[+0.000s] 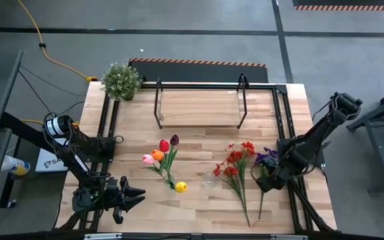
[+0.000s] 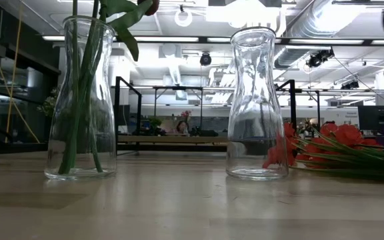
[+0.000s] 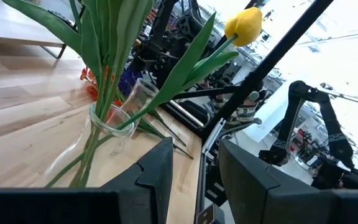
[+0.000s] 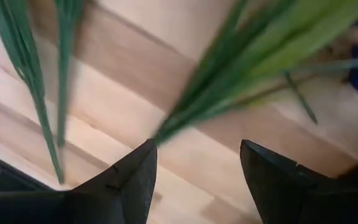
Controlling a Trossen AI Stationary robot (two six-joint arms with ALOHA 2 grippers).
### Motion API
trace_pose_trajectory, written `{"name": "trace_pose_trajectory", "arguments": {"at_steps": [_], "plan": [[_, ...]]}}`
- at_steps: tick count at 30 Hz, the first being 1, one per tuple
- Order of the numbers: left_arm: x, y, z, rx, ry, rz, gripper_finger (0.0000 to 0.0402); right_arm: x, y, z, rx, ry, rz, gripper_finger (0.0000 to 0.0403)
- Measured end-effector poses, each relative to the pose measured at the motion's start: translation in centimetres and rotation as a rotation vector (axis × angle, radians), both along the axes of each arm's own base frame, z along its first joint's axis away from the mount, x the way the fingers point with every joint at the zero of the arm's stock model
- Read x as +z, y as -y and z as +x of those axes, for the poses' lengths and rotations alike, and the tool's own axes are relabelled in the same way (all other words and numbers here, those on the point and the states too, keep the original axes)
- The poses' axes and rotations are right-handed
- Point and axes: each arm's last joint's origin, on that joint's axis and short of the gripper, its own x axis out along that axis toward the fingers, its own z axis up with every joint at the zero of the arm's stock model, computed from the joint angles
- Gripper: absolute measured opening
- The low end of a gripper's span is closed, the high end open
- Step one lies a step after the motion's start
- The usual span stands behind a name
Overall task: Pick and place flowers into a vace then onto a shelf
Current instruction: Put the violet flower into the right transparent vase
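Observation:
Red, orange, pink, maroon and yellow tulips (image 1: pixel 163 155) stand with their stems in a clear glass vase (image 2: pixel 80 100). A second clear vase (image 2: pixel 257 100) stands empty beside it. Red flower sprays (image 1: pixel 235 167) and a purple spray (image 1: pixel 267 158) lie flat on the table to the right. My left gripper (image 1: pixel 135 198) is open, level, near the front left, pointing at the tulip vase (image 3: pixel 104 134). My right gripper (image 4: pixel 197 180) is open, pointing down just above the green stems (image 4: pixel 229 81) of the flowers lying on the table. The shelf (image 1: pixel 199 107) stands at the far side.
A bushy green potted plant (image 1: pixel 121 80) stands at the far left corner. Black metal frame rails (image 1: pixel 282 120) run along the table's left and right sides. Bare wood lies between the vases and the near edge (image 1: pixel 199 213).

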Motion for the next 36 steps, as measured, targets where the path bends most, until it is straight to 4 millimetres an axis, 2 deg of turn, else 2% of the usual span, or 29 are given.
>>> {"name": "trace_pose_trajectory", "arguments": {"at_steps": [12, 26, 36], "plan": [[0.0, 0.0, 0.0, 0.001, 0.000, 0.001, 0.0163, -0.5, 1.8, 1.3, -0.108, -0.006, -0.088, 0.0220], [-0.2, 0.0, 0.0, 0.001, -0.008, 0.023, 0.0163, -0.9, 1.6, 1.3, -0.119, -0.086, -0.053, 0.0220], [-0.2, 0.0, 0.0, 0.001, -0.009, 0.026, 0.0163, -0.6, 1.1, 2.3, -0.038, 0.056, -0.033, 0.0220]]}}
